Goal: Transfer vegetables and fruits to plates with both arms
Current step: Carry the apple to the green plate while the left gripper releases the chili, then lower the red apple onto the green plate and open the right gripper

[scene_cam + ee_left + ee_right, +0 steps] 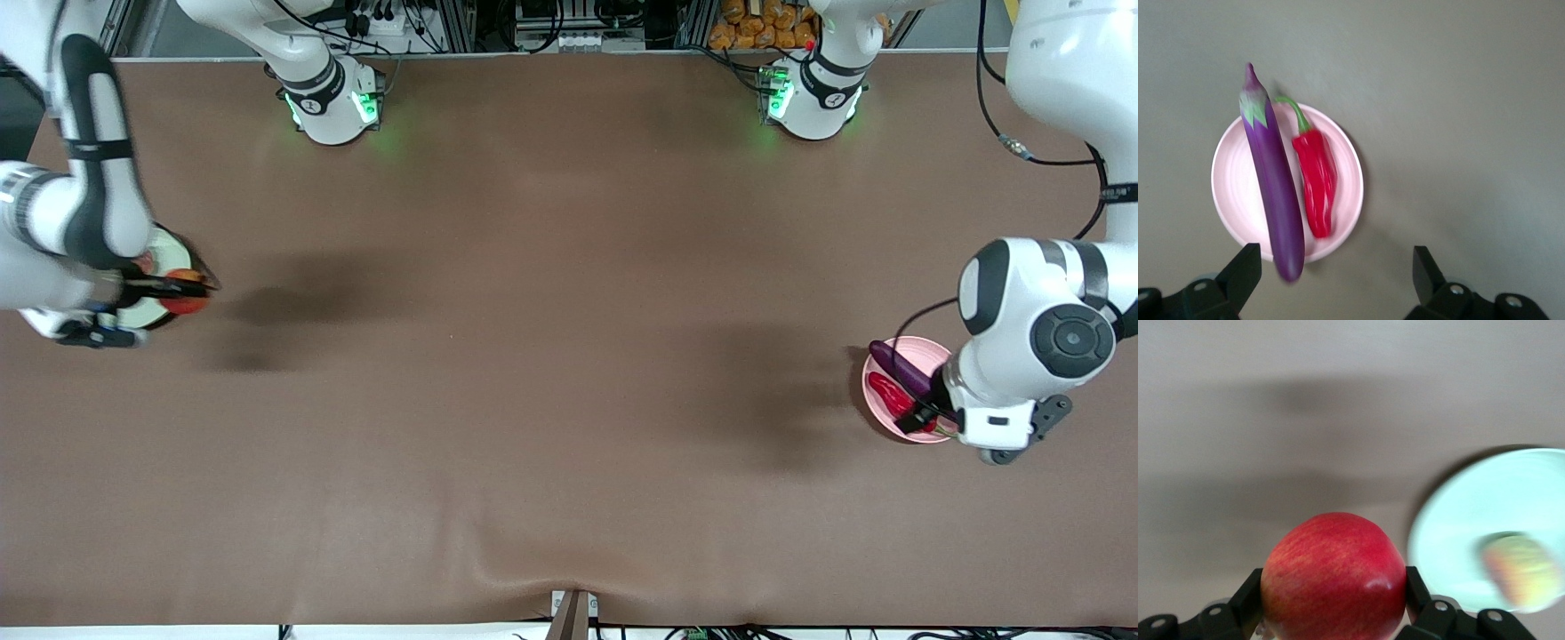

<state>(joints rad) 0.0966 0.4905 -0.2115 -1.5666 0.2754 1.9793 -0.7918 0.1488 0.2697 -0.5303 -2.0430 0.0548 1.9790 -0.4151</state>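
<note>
At the left arm's end of the table, the purple eggplant (1275, 193) and the red chili pepper (1316, 181) lie side by side on the pink plate (1231, 187). The eggplant's tip overhangs the rim. My left gripper (1335, 260) hangs open and empty over that plate's (925, 351) edge. At the right arm's end, my right gripper (1333, 587) is shut on the red-orange fruit (1333, 573) over the rim of the pale green plate (1471, 520). The peach (1521, 577) lies on that plate. In the front view the right arm hides much of the green plate (171, 256).
The two arm bases (331, 102) (811, 98) stand along the table edge farthest from the front camera. A black cable (1049, 160) hangs by the left arm. A small clamp (571, 613) sits at the edge nearest the camera. Brown tabletop (551, 356) stretches between the plates.
</note>
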